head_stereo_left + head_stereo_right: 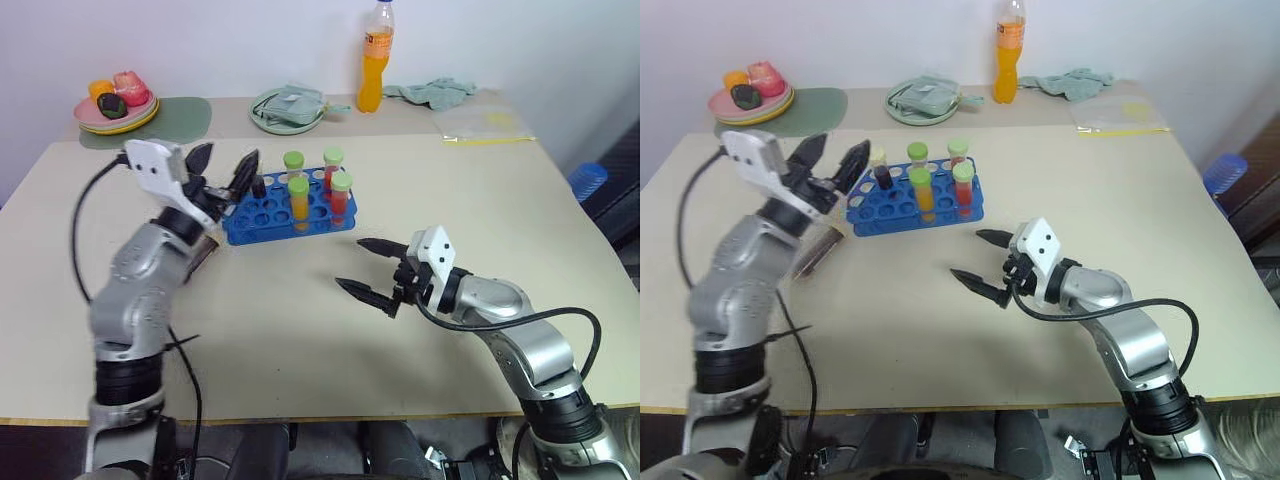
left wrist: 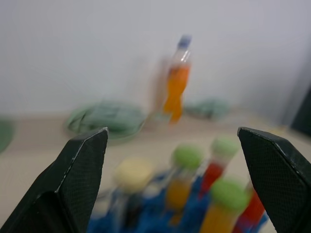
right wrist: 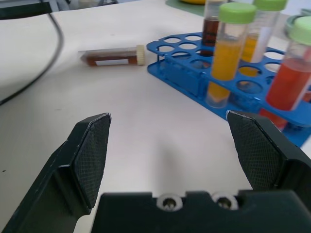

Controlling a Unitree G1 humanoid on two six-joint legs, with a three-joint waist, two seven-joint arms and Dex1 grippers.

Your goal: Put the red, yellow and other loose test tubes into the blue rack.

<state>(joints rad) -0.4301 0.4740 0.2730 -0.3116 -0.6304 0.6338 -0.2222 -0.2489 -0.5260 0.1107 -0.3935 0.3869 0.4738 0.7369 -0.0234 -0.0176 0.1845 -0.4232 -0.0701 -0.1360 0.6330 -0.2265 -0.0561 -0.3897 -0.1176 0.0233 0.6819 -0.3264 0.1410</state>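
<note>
My left hand (image 1: 222, 170) is hovering spread and empty over the bright blue plastic rack (image 1: 270, 215) of capped tubes; my right hand (image 1: 366, 268) is waiting released above the beige tabletop (image 1: 300, 320), a cream-capped maroon tube (image 3: 114, 56) lying beside the rack.

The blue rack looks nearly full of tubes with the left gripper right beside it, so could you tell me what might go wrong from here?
1. The open left gripper hovers close by the capped tubes standing in the blue rack; a careless swing might knock them or shift the rack.
2. One dark maroon tube lies on its side on the table beside the rack, partly under the left arm in the head views, so it could be overlooked or rolled away.
</note>
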